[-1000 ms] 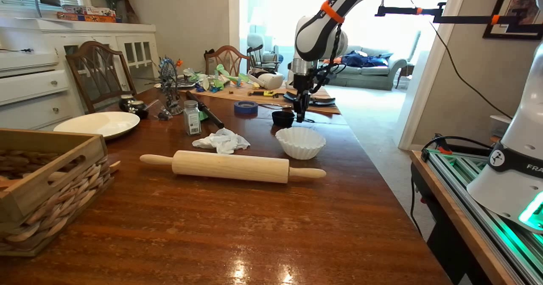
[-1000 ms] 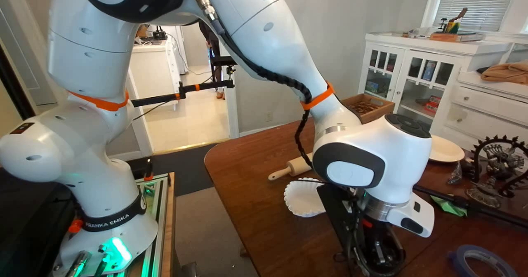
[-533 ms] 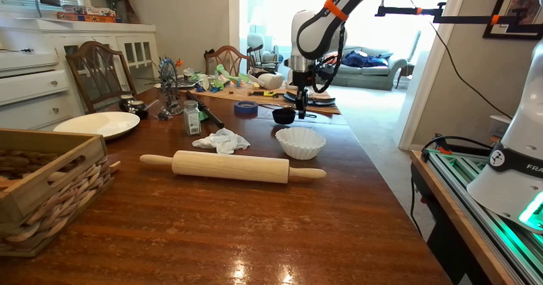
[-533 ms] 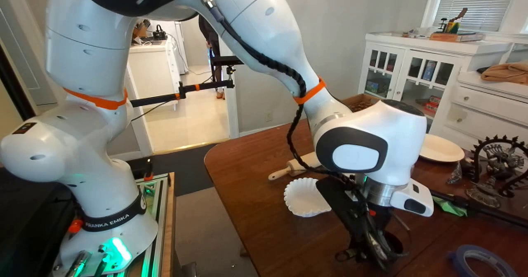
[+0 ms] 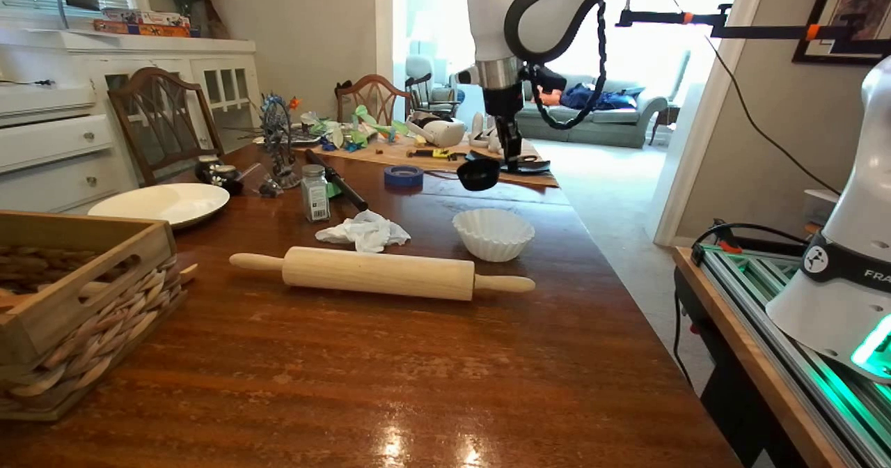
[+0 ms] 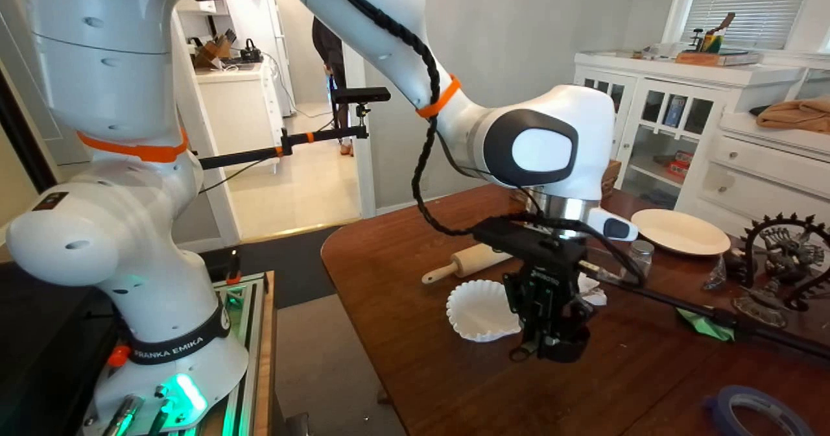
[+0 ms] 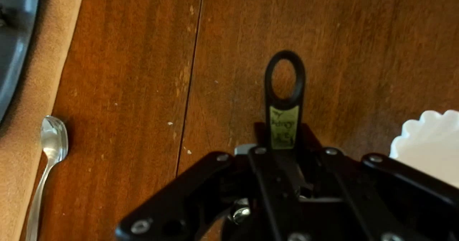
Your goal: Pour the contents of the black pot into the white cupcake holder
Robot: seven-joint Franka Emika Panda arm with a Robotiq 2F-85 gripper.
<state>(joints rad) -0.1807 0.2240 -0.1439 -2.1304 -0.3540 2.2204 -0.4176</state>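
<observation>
Gripper (image 7: 284, 142) clamped on handle (image 7: 284, 126) of blk pot (image 5: 479, 175), jaws nearly tog. Pot's up off tbl (image 5: 418, 377), nr wht cupcake holder (image 5: 493, 235), to one side; rolling pin (image 5: 379, 273) on holder's opp. side.

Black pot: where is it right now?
In an exterior view, the black pot is held by the end effector above the table, right of the blue tape and farther back than the white cup.
</observation>
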